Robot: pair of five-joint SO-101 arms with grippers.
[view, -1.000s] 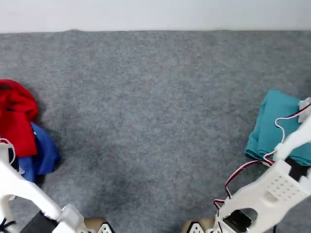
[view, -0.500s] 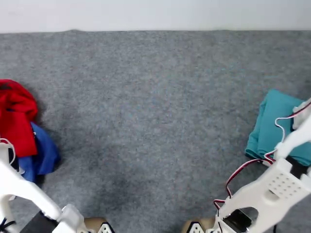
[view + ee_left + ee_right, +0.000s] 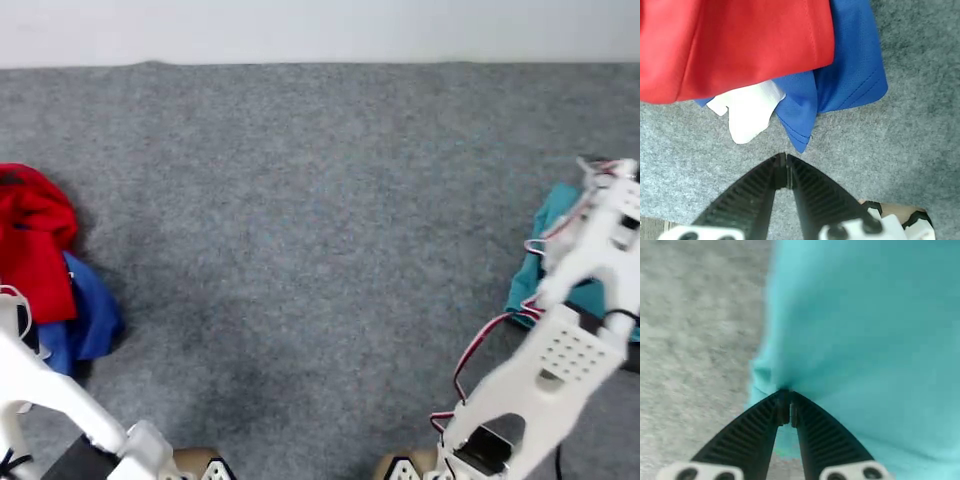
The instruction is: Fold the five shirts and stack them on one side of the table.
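Four shirts can be seen, so one of the five is hidden or out of sight. The red shirt (image 3: 32, 245) sits at the left edge of the high view, lying on top of the blue shirt (image 3: 92, 322). In the left wrist view, a white shirt (image 3: 751, 111) peeks out from under them both. These three are in a messy pile and do not look folded yet.

The teal shirt (image 3: 540, 285) is at the right edge of the high view, on the grey table (image 3: 320, 200), with the right arm over it. The right gripper (image 3: 786, 407) is shut with nothing in it, and its tips are over the edge of the teal shirt. The left gripper (image 3: 786, 171) is closed with nothing in it, and hangs just beside the corner of the blue shirt.

I think the step in hand is tidying the teal shirt on the right side. Next, the right arm should smooth that edge flat gently, so the cloth does not pull open. Then the left gripper has to open up before it can pick one shirt from the pile.
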